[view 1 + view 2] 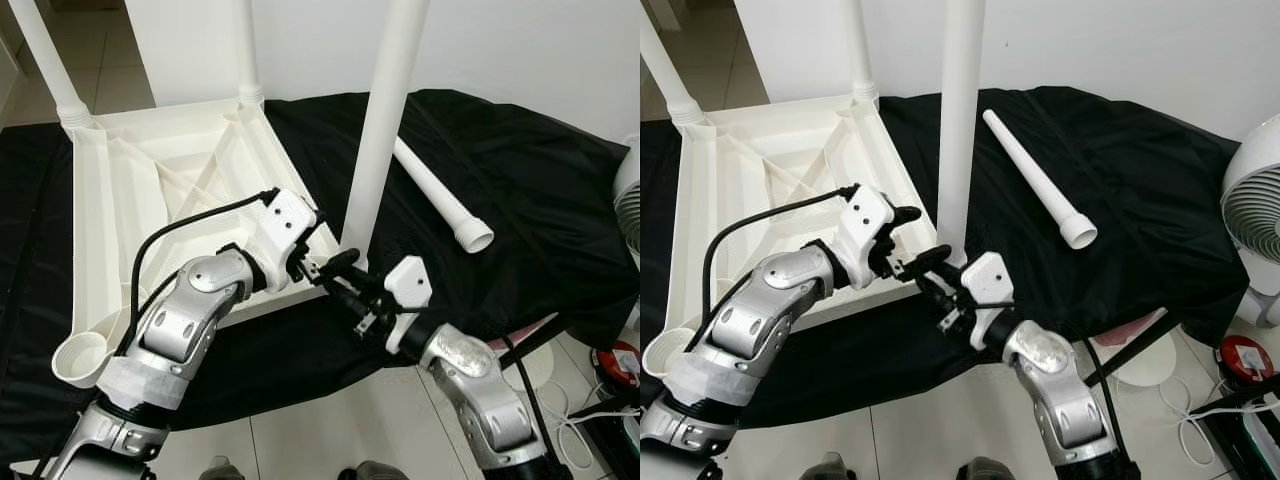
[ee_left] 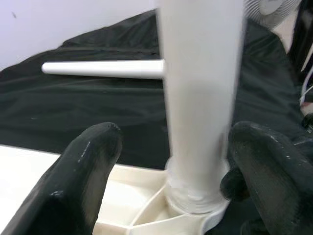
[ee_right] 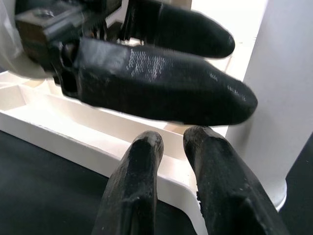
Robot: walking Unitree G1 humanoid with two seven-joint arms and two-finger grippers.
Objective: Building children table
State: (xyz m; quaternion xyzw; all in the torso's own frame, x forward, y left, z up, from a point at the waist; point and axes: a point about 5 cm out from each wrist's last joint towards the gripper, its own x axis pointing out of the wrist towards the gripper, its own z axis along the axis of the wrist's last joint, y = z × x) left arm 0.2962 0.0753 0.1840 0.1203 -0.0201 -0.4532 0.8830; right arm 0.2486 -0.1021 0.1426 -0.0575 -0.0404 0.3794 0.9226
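A white plastic children's table (image 1: 110, 215) lies upside down on a black cloth (image 1: 530, 170). White legs stand upright in three of its corners. At the near right corner stands one leg (image 1: 382, 120). My left gripper (image 1: 312, 245) is open at its base. In the left wrist view its fingers (image 2: 90, 161) stand either side of that leg (image 2: 200, 98) with gaps. My right gripper (image 1: 332, 270) is slightly open, empty, its tips against the table's edge beside the same leg (image 3: 281, 98). A loose leg (image 1: 440, 198) lies on the cloth. The near left socket (image 1: 80, 358) is empty.
A white fan (image 1: 1255, 215) stands at the right edge, with a red object (image 1: 1245, 360) and cables on the tiled floor below it. A white wall (image 1: 520, 40) runs behind the cloth. The other upright legs (image 1: 45, 60) rise at the table's far corners.
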